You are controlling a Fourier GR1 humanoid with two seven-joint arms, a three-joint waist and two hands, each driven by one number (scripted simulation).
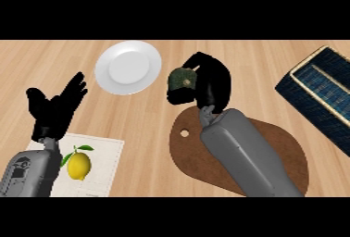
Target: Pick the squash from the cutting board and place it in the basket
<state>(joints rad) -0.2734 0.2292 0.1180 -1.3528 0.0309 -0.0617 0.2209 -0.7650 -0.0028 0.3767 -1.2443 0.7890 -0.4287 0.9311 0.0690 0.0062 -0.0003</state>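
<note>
Left hand (58, 109), near the table's (150, 120) left edge: fingers straight & spread, pointing up, holding nothing. Below it, toward the near-left corner, lies a pale mat (104, 150) w/ a yellow lemon (78, 165) on its left part. The lemon has a green leaf at the top & sits just beside the grey forearm.

Further right, toward the far edge, is a round white plate (128, 67). Just right of the plate is the squash (182, 78): small, roundish, dark green w/ lighter mottling. It's off the cutting board (277, 143), past the board's far end, between plate & right hand (213, 83). The black fingers curl round it from above & below, hiding its right side. Can't tell whether it touches the table.

The board is brown & rounded, w/ a small hole at its left end. It lies mid-right toward the near edge, w/ the right forearm crossing it. At the right edge is a dark blue basket (321, 92) w/ a tan rim, well apart from the squash.
</note>
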